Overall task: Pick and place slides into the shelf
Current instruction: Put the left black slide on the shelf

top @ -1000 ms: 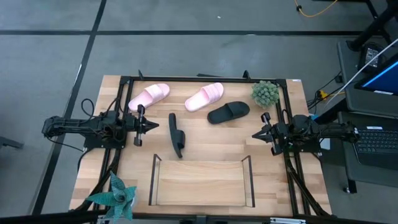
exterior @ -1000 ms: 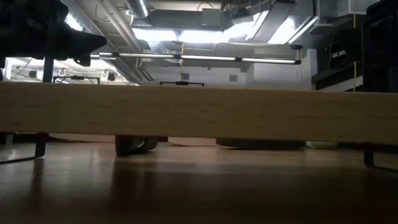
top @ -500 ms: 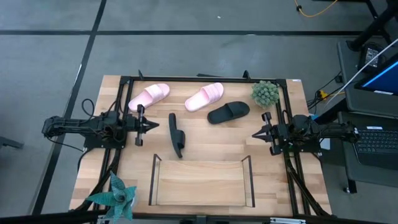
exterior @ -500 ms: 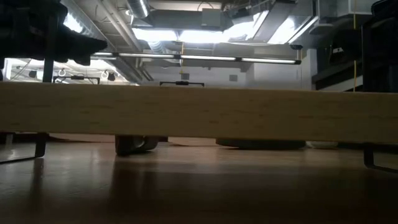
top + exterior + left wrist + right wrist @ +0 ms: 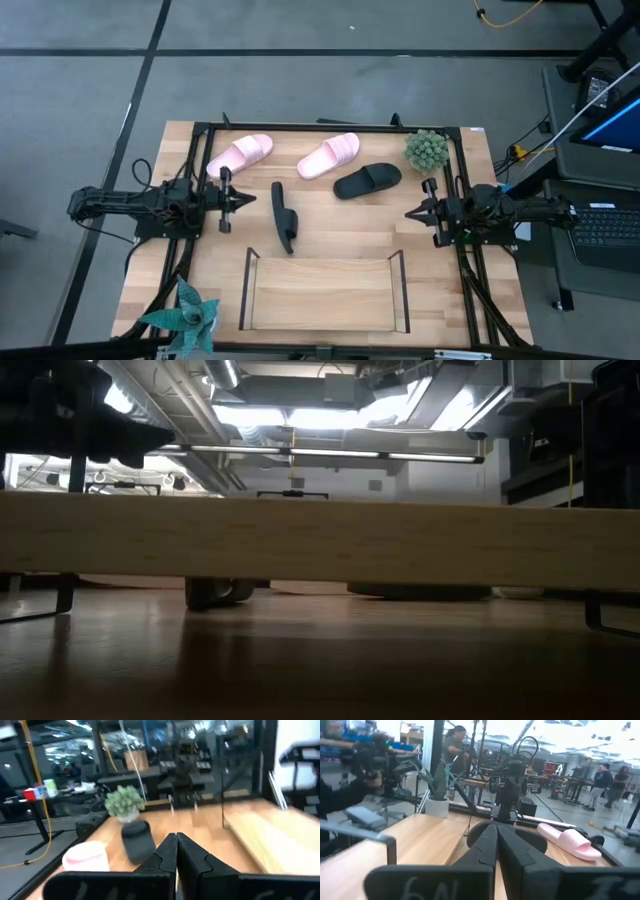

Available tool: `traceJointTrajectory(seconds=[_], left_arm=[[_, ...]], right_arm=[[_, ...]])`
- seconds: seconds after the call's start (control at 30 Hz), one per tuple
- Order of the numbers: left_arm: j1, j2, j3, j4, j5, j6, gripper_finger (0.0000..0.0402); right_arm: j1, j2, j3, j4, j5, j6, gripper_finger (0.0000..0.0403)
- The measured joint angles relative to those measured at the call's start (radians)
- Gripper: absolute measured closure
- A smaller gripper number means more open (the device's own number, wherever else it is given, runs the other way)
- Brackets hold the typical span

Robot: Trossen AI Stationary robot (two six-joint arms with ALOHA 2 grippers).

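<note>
A: Did anything change from a moment ago?

B: Not much. The slides are in the same spots. The left gripper (image 5: 246,199) is still about where it was. The right gripper (image 5: 410,213) stays put.

A: Where are the slides?

B: All four lie on the far half of the worktop (image 5: 330,240). One pink slide (image 5: 240,154) is near the far left corner. The other pink slide (image 5: 329,155) is by the middle of the far edge. Both slant, with one end nearer the far edge. A black slide (image 5: 367,180) lies flat just next to that second pink one, slanting the same way. The other black slide (image 5: 283,216) stands on its side, long way pointing from far edge to near edge.

A: And the shelf?

B: The shelf (image 5: 323,294) sits at the near edge, in the middle.

A: What about the grippers?

B: Both have fingers pressed together, holding nothing. Left is over the left side, right over the right side.

A: Anything else?

B: A round plant (image 5: 427,150) at the far right corner, a spiky plant (image 5: 186,313) at the near left corner.
</note>
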Motion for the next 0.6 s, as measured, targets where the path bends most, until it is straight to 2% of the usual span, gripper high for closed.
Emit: traceJointTrajectory(seconds=[0.23, 0.33, 0.47, 0.6], left_arm=[[0.0, 0.033, 0.063, -0.02, -0.036, -0.007, 0.0401], [0.001, 0.071, 0.122, -0.103, -0.041, -0.021, 0.0401], [0.014, 0.173, 0.238, -0.221, -0.096, -0.063, 0.0401], [0.024, 0.32, 0.347, -0.269, -0.101, -0.093, 0.0401]], right_arm=[[0.0, 0.0, 0.0, 0.01, 0.043, 0.075, 0.0386], [0.0, 0.0, 0.0, 0.01, 0.044, 0.074, 0.0385], [0.0, 0.0, 0.0, 0.012, 0.084, 0.073, 0.0386], [0.0, 0.0, 0.0, 0.012, 0.113, 0.073, 0.0385]])
